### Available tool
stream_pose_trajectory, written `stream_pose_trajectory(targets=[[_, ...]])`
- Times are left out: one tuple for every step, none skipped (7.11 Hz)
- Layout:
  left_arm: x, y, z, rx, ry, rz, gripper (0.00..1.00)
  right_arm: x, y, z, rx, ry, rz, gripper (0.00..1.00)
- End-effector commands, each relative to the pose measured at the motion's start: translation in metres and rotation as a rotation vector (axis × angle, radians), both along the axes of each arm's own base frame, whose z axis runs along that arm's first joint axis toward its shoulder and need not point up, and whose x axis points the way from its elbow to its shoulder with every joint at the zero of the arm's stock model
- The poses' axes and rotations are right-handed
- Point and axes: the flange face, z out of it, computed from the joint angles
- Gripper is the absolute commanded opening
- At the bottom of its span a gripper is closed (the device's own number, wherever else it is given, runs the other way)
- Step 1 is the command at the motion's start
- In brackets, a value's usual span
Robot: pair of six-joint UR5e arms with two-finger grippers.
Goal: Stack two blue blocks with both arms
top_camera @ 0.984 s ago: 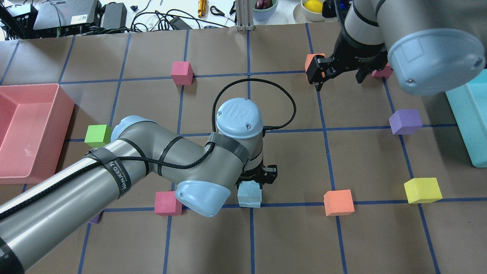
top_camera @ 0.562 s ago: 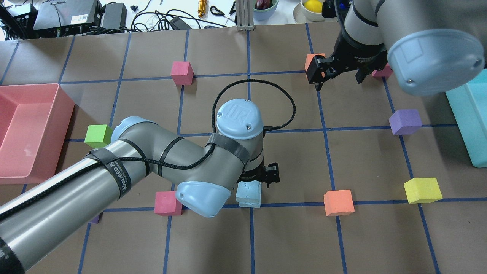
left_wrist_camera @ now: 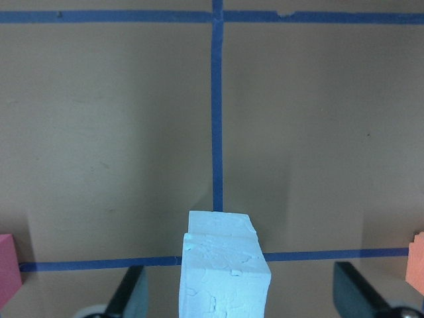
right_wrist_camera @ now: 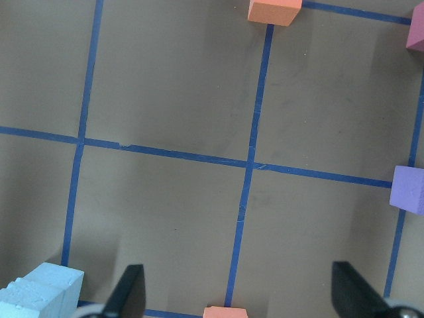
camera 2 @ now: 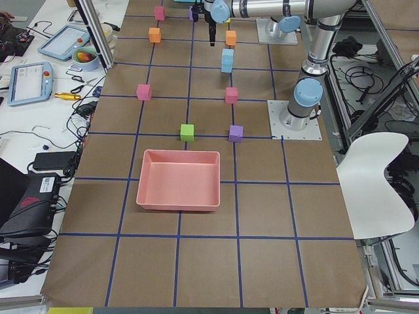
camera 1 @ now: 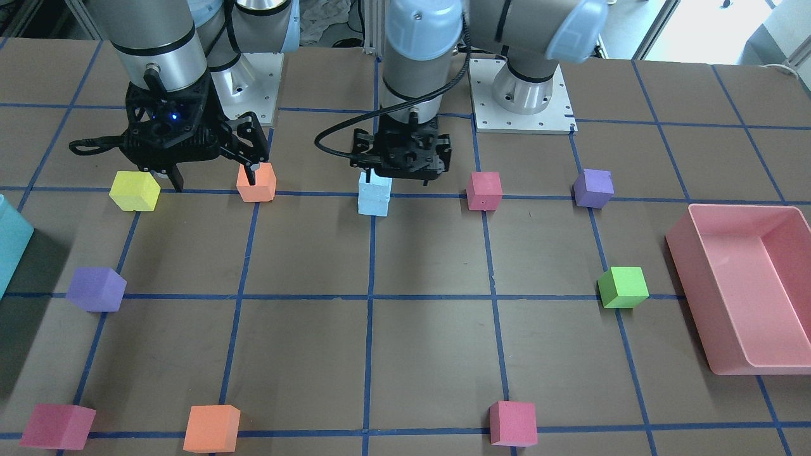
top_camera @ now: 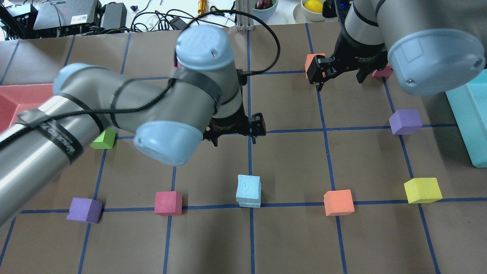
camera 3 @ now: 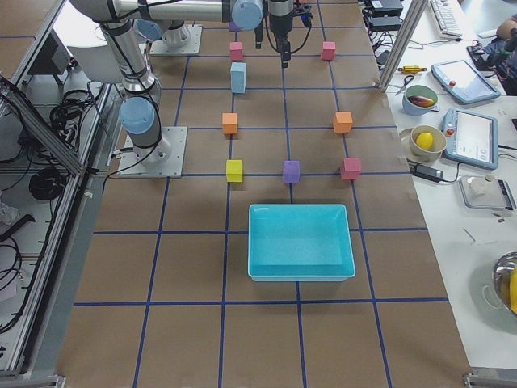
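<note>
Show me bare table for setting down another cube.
Bare: the centre squares between the blue stack, the green cube and the purple cube by the teal bin. Crowded: the stack's row, with the left gripper and right gripper above it.

The surface (top_camera: 289, 236) is brown, ruled by a grid of blue tape lines (top_camera: 251, 236). The upper blue block (camera 1: 377, 187) and lower blue block (camera 1: 372, 206) are pale sky-blue with dent-mottled faces. The other cubes are coloured as follows: yellow cube (top_camera: 422, 190), orange cube (top_camera: 338, 203), purple cube (top_camera: 405, 121), green cube (camera 1: 623, 287), magenta cube (top_camera: 167, 203). The tray (camera 1: 754, 285) is pink and the bin (top_camera: 470, 118) teal. The left arm (top_camera: 95, 110) and right arm (top_camera: 399, 23) are silver-grey with light blue caps. The left hand (top_camera: 234, 140) and right hand (top_camera: 338, 84) are black.
</note>
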Motion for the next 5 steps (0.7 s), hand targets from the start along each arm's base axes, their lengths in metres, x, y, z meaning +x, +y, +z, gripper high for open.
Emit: stream_pose_trajectory(targets=[[0.137,-0.056,0.081,-0.009,0.006,-0.017,1.00,-0.001,0.000,0.000,0.002,0.002,-0.004,1.00],[0.183,-0.069,0.107,-0.038,0.006,0.008,1.00,0.000,0.000,0.000,0.002,0.000,-0.001,1.00],[0.184,-0.057,0.117,-0.036,0.000,0.015,1.00,-0.001,0.001,0.001,-0.001,0.000,-0.002,1.00],[0.183,-0.046,0.126,-0.058,0.004,0.019,1.00,0.001,0.000,0.000,0.002,-0.001,0.001,1.00],[0.183,-0.050,0.123,-0.074,0.005,0.024,1.00,0.001,0.001,0.001,-0.003,-0.002,-0.002,1.00]])
